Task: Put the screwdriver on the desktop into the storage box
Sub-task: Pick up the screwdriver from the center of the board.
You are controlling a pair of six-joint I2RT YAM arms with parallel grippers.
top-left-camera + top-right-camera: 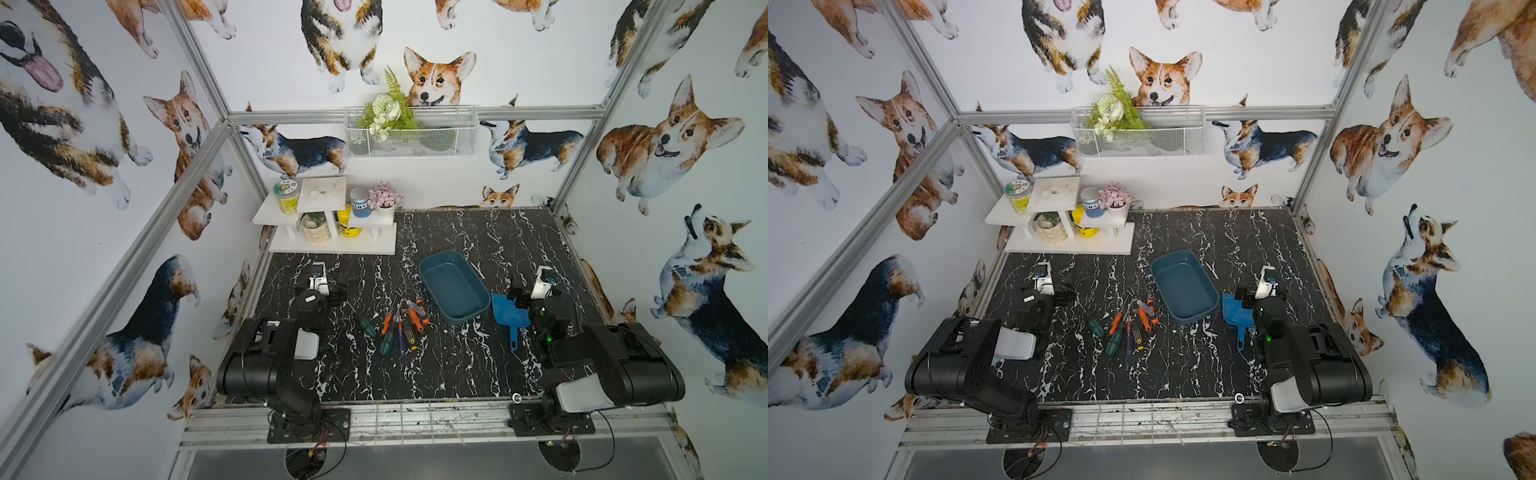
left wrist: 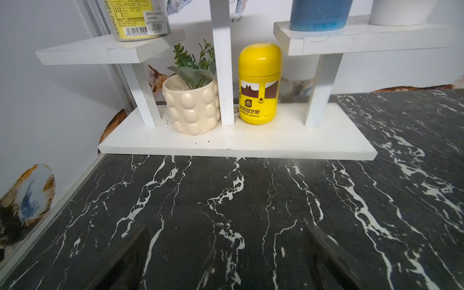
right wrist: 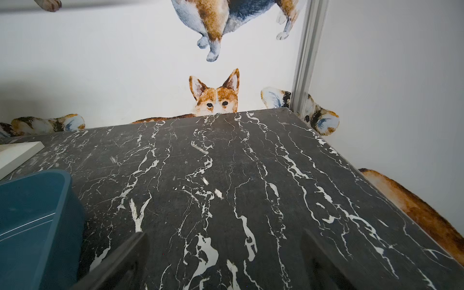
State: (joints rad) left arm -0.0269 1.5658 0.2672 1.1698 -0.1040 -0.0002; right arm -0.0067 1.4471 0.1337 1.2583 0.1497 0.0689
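Left wrist view: My left gripper (image 2: pixel 226 226) hangs low over the desktop (image 2: pixel 226 190), its jaws spread wide with nothing between them. It faces the white shelf (image 2: pixel 238 148) at the far left. No screwdriver shows here.
Right wrist view: My right gripper (image 3: pixel 223 233) is just as wide apart and empty, pointed at the bare far right of the desktop. A corner of the storage box (image 3: pixel 32 213) sits to its left.
Top views: The screwdrivers (image 1: pixel 399 324) lie in a loose, overlapping heap mid-desktop between my two arms, just near-left of the storage box. One green-handled screwdriver (image 1: pixel 366 327) lies slightly apart on the heap's left.
Box: Open-topped and empty in both top views. I judge it is set beside the heap to keep the carry short.
Dustpan: A blue dustpan (image 1: pixel 505 309) lies just right of the box, partly under my right arm.
Reading: I judge my arms are parked to either side so the heap stays in plain sight, with the jaws wide for a first pick. Nothing is lifted yet.
Risk: The crossed shafts may drag their neighbours along.
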